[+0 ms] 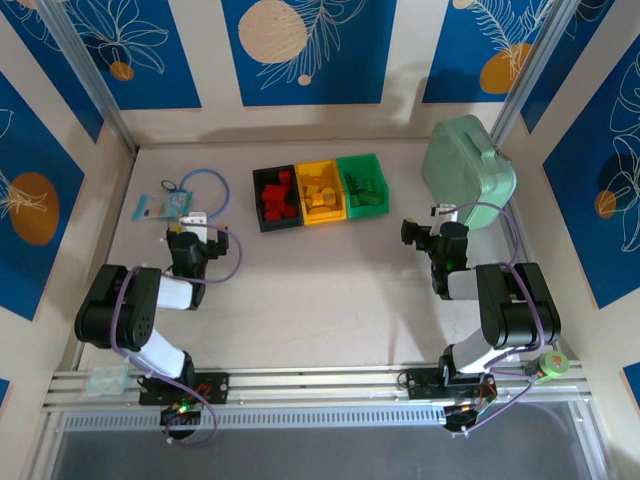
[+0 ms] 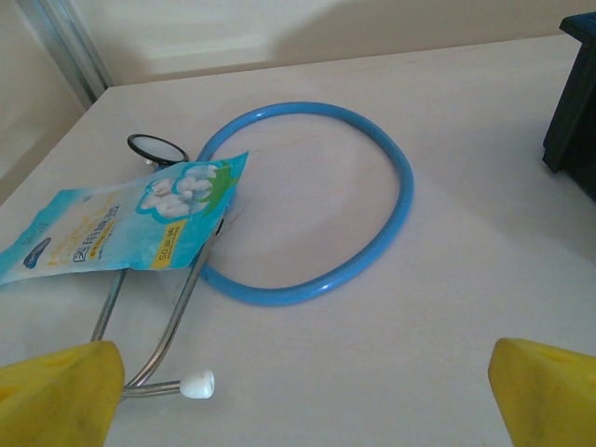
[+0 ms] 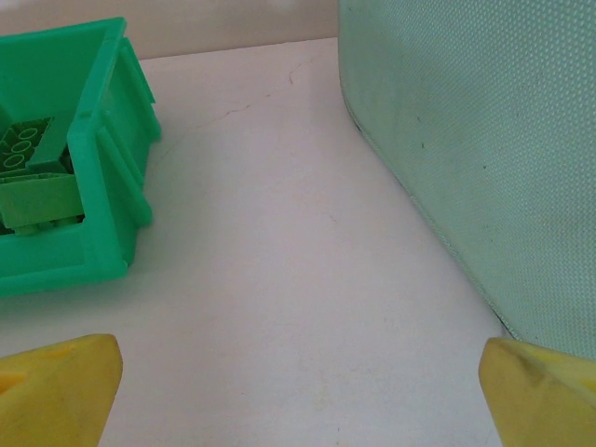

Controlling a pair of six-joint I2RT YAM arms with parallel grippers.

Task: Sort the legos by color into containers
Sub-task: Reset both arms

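Observation:
The containers stand joined in a row at the back middle of the table. The black bin (image 1: 257, 200) holds red legos (image 1: 278, 198). The yellow bin (image 1: 319, 167) holds yellow-orange legos (image 1: 322, 193). The green bin (image 1: 383, 180) holds green legos (image 1: 363, 190). My left gripper (image 1: 192, 222) is open over bare table left of the bins, its yellow fingers (image 2: 56, 396) wide apart with nothing between them. My right gripper (image 1: 445, 222) is open too, right of the green bin (image 3: 102, 186), and green legos (image 3: 28, 158) show inside it.
A stethoscope with a blue tube (image 2: 372, 158) and a light-blue packet (image 2: 121, 223) lie just ahead of the left gripper (image 2: 303, 400). A large mint-green case (image 3: 484, 140) stands close ahead and to the right of the right gripper (image 3: 303, 391). A corner of the black bin (image 2: 573, 102) is at the right.

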